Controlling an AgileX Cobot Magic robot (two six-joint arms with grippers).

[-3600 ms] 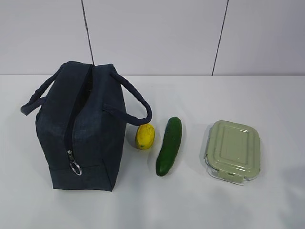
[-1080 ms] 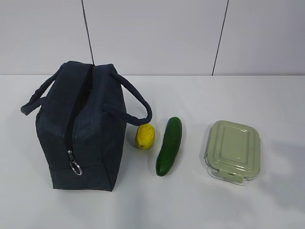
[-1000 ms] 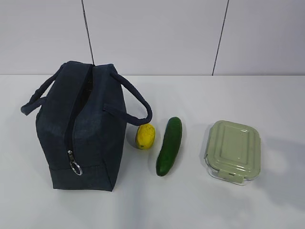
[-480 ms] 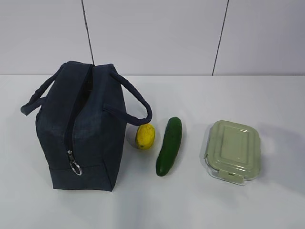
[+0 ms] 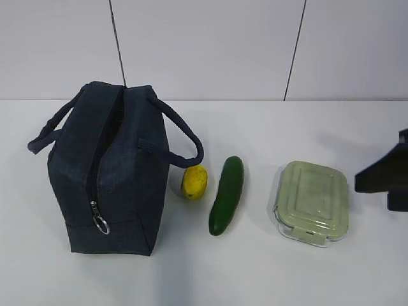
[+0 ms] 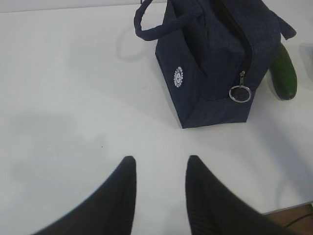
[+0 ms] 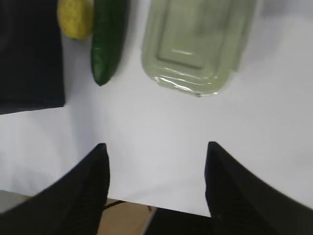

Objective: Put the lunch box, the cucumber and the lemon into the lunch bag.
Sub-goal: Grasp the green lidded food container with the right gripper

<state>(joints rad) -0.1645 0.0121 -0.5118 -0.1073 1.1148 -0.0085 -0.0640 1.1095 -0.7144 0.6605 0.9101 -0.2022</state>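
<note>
The navy lunch bag (image 5: 108, 172) stands on the left of the white table, its zipper ring (image 6: 240, 93) hanging at the near end. Right of it lie the yellow lemon (image 5: 194, 182), the dark green cucumber (image 5: 226, 195) and the sage-lidded lunch box (image 5: 312, 202). My right gripper (image 7: 157, 149) is open and empty above the table's near edge, short of the lunch box (image 7: 196, 45), the cucumber (image 7: 107, 41) and the lemon (image 7: 75, 18). A dark part of the right arm (image 5: 386, 178) shows at the right edge. My left gripper (image 6: 160, 162) is open and empty, well short of the bag (image 6: 215, 58).
A pale panelled wall runs behind the table (image 5: 255, 127). The table's near edge (image 7: 146, 204) shows under the right gripper, with brown floor below it.
A dark part of the right arm has come into the exterior view at the right edge, next to the lunch box. The objects have not moved.
</note>
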